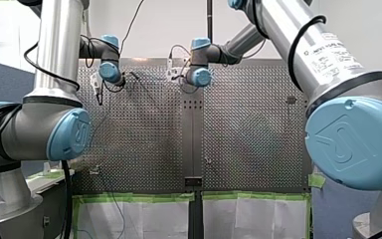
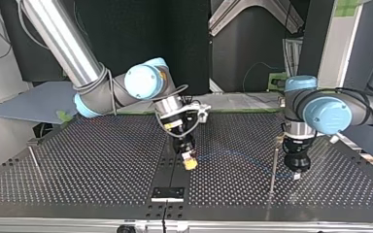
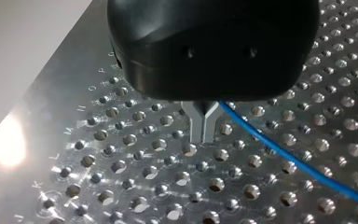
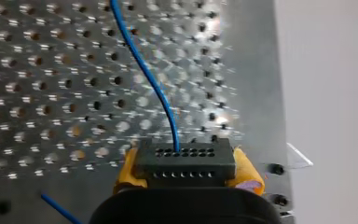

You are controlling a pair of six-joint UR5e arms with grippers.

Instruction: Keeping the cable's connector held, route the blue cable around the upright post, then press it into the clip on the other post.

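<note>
In the right wrist view my right gripper [image 4: 184, 169] is shut with its yellow pads [image 4: 128, 168] on a black connector block [image 4: 184, 157]. The blue cable [image 4: 144, 70] leaves the block and runs ahead over the perforated table. In the top view that right gripper [image 2: 189, 163] hangs low near the table's middle. From there the cable [image 2: 238, 156] runs toward the view's right, past a thin upright post [image 2: 273, 162], to my left gripper [image 2: 296, 173]. In the left wrist view my left gripper [image 3: 204, 135] has its metal fingers shut beside the cable [image 3: 284, 156], just above the table.
A second thin post [image 2: 34, 160] stands at the top view's far left. A black bracket [image 2: 167, 193] sits on the table's centre seam near the front edge. The perforated table [image 2: 102, 165] spreads between the two posts.
</note>
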